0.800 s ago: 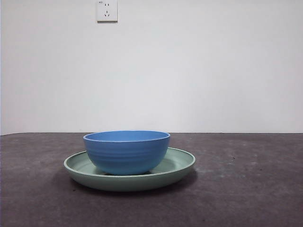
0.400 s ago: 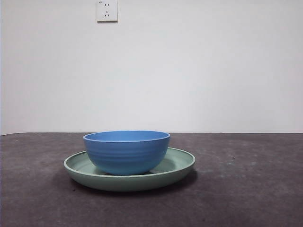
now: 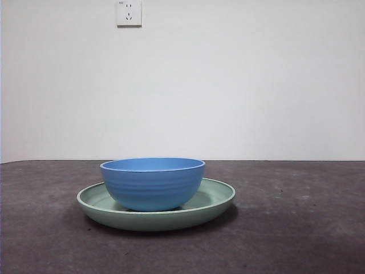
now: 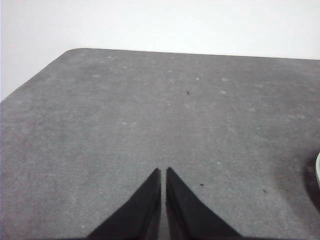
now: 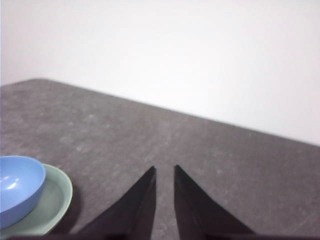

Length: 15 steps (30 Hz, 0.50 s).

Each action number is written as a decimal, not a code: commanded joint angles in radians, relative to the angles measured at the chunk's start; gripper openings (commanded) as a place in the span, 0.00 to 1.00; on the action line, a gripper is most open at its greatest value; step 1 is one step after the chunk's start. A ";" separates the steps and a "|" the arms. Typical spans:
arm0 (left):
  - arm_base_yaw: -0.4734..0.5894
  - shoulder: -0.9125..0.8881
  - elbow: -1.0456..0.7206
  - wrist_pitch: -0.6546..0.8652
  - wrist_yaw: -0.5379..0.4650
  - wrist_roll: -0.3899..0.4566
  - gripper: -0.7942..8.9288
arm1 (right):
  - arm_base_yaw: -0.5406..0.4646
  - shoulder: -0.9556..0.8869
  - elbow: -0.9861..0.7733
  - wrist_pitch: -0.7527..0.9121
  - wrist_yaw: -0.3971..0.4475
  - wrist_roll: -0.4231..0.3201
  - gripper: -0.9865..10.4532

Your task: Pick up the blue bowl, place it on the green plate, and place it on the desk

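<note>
The blue bowl [image 3: 153,182] sits upright in the green plate [image 3: 214,197] on the table [image 3: 296,228]. The left pincer [image 4: 163,172] seems pressed together, gripping nothing, well away from the plate. The right pincer [image 5: 165,170] is narrowly parted and empty, with bowl and plate off to one side.

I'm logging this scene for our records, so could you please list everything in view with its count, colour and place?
blue bowl: one, medium blue, standing upright in the green plate, empty as far as the right wrist view shows.
green plate: one, pale mint green, on the desk under the bowl.
desk: one, dark grey-brown, running back to the wall.
wall: one, white, behind the desk.
wall socket: one, white, high on the wall.
left gripper: one, black, over bare desk beside the plate, jaws nearly together, holding nothing.
right gripper: one, black, over bare desk beside the plate, jaws slightly apart, holding nothing.
</note>
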 commanded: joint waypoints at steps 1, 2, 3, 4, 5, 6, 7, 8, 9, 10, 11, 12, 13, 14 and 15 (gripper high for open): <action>0.002 -0.002 -0.021 -0.005 -0.003 0.008 0.10 | -0.003 -0.063 -0.066 0.046 0.001 -0.005 0.13; 0.002 -0.002 -0.021 -0.005 -0.003 0.008 0.10 | -0.003 -0.086 -0.090 0.060 0.001 -0.005 0.13; 0.002 -0.002 -0.021 -0.005 -0.003 0.008 0.10 | -0.002 -0.104 -0.109 0.069 0.001 -0.005 0.13; 0.002 -0.002 -0.021 -0.005 -0.003 0.008 0.10 | -0.002 -0.101 -0.127 0.088 0.000 -0.005 0.13; 0.002 -0.002 -0.021 -0.005 -0.003 0.008 0.10 | -0.003 -0.101 -0.141 0.099 0.000 -0.005 0.13; 0.002 -0.002 -0.021 -0.005 -0.003 0.008 0.10 | -0.003 -0.101 -0.150 0.103 0.003 -0.005 0.13; 0.002 -0.002 -0.021 -0.005 -0.003 0.008 0.10 | -0.004 -0.101 -0.159 0.103 0.003 -0.005 0.13; 0.002 -0.002 -0.021 -0.005 -0.003 0.008 0.10 | -0.004 -0.101 -0.170 0.109 0.003 -0.006 0.13; 0.002 -0.002 -0.021 -0.005 -0.003 0.008 0.10 | -0.004 -0.101 -0.179 0.114 0.005 -0.013 0.13; 0.002 -0.002 -0.021 -0.005 -0.003 0.008 0.10 | -0.006 -0.101 -0.187 0.119 0.009 -0.021 0.13; 0.002 -0.002 -0.021 -0.005 -0.003 0.008 0.10 | -0.008 -0.101 -0.194 0.119 0.011 -0.034 0.13; 0.002 -0.002 -0.021 -0.005 -0.003 0.008 0.10 | -0.011 -0.101 -0.199 0.119 0.011 -0.043 0.13; 0.002 -0.002 -0.021 -0.005 -0.003 0.008 0.10 | -0.012 -0.101 -0.203 0.119 0.015 -0.052 0.13; 0.002 -0.002 -0.021 -0.005 -0.003 0.008 0.10 | -0.013 -0.101 -0.207 0.119 0.027 -0.061 0.13; 0.002 -0.002 -0.021 -0.005 -0.003 0.008 0.10 | -0.013 -0.101 -0.211 0.121 0.035 -0.065 0.13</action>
